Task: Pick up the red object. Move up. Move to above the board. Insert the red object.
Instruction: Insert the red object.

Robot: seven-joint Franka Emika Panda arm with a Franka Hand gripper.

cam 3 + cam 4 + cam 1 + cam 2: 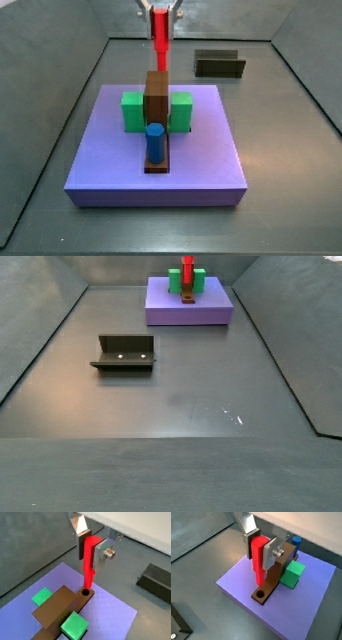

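Observation:
My gripper [91, 543] is shut on the red object [89, 562], a thin bright-red peg held upright, also seen in the wrist view [258, 559]. Its lower tip hangs just above a round hole [85, 591] at the end of the dark-brown board [61, 606]. The board [276, 574] lies on the purple slab [238, 587]. In a side view the gripper [162, 12] holds the peg [160, 42] over the far end of the board [156, 100]. A blue peg [155, 142] stands in the board's near end. The peg [189, 266] also shows far off in a side view.
Green blocks [132, 111] [179, 110] flank the board on the purple slab [201, 160]. The dark fixture [219, 64] stands on the floor beyond the slab, and also shows in a side view [124, 353]. Grey walls ring the floor.

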